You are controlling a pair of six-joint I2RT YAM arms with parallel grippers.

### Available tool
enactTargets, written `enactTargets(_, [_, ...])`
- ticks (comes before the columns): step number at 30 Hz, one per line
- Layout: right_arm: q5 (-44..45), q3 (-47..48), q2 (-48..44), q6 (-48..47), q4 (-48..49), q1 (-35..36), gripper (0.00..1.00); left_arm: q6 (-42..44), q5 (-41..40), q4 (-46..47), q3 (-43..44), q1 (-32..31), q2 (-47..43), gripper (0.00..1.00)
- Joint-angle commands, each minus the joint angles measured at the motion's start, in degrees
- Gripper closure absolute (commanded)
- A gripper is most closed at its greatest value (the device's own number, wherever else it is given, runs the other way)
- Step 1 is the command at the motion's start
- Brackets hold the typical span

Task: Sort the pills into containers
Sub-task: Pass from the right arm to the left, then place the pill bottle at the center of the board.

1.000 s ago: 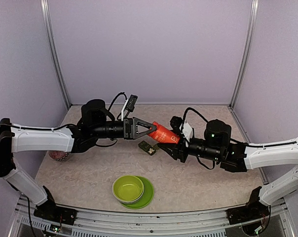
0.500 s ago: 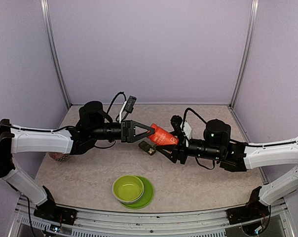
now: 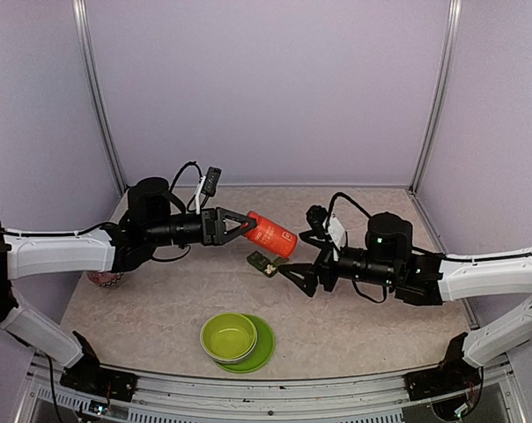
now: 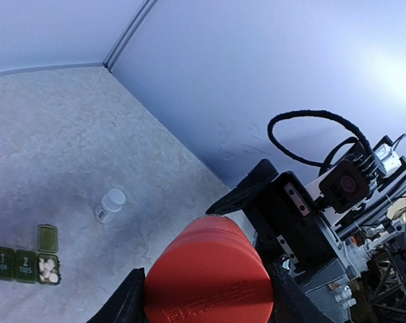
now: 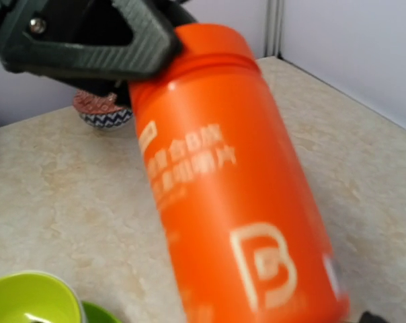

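- Our left gripper [image 3: 245,226] clamps the orange-red bottle [image 3: 272,234]; our right gripper [image 3: 294,275] hangs wide open just beside it.
- The containers [image 3: 263,263] sit on the table [image 3: 160,308] just below the bottle, so we'd tip it slowly.

A large pale "B" with a small mark inside it is printed on the side of the orange-red bottle [image 5: 236,195]. A row of Chinese characters is set above it, too blurred to be read. A "2" is marked on the middle lid of the containers [image 4: 26,264]; the small word beneath reads "TUES".
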Motion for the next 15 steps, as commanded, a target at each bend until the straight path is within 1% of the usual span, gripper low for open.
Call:
enactTargets(1, [2.81,-0.15,-2.87,-0.52,-1.18,-1.09,0.00,6.39,-8.26,-9.41,2.37,1.93,-3.73,0.60])
enactTargets(6, [7.68,-1.14,-4.27,-0.65,-1.85,-1.95,0.00,11.17,-17.65,-18.34,4.46,3.42,-5.37,0.60])
enactTargets(11, [10.38,-2.47,-4.92,0.40,-1.30,-2.89,0.00,13.45,-24.37,-24.38,6.00,5.91,-4.68,0.60])
enactTargets(15, [12.23,-2.77,-4.21,0.91,-1.44,-3.38,0.00,16.73,-30.74,-28.32,6.82,6.72,-3.49,0.60])
